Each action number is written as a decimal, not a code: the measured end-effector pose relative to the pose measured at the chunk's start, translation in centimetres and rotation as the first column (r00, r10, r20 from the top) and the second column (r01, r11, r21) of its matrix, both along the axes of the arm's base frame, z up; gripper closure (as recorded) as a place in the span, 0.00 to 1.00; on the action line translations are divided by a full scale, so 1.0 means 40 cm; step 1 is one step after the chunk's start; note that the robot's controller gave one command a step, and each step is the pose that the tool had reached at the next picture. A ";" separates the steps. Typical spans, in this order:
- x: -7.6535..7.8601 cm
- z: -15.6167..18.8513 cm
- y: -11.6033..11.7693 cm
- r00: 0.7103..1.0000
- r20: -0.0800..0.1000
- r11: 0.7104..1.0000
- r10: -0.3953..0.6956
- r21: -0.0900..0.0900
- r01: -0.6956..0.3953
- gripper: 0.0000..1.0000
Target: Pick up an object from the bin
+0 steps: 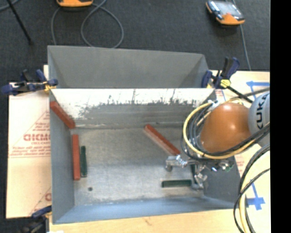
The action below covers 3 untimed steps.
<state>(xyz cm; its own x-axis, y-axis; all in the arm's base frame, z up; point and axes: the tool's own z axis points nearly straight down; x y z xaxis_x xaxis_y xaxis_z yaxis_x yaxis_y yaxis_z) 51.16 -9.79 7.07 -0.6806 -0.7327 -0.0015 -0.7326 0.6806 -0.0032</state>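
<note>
Bright glare across bin (132,96) rear wall.

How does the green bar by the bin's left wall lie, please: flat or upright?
Flat: the green bar lies lengthwise on the floor beside a red bar.

floor (159,36): dark, carpet-like, around where I work | cables (122,28): thin, looping across it | far edge: left device (75,2), right device (225,12), both orange-and-black

At right of frame you see the arm's glossy orange cover (225,127), ringed by looped yellow and black cables (185,129); a white link (263,111) bears dark lettering; the gripper (198,178) below is silver-grey metal.
</note>
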 end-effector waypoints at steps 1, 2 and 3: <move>-0.079 0.004 0.078 0.997 0.013 0.997 0.072 0.001 -0.072 0.00; -0.086 -0.001 0.076 0.998 0.001 0.998 0.063 0.003 -0.063 1.00; -0.048 0.226 0.089 0.996 0.007 0.996 0.090 -0.001 -0.090 1.00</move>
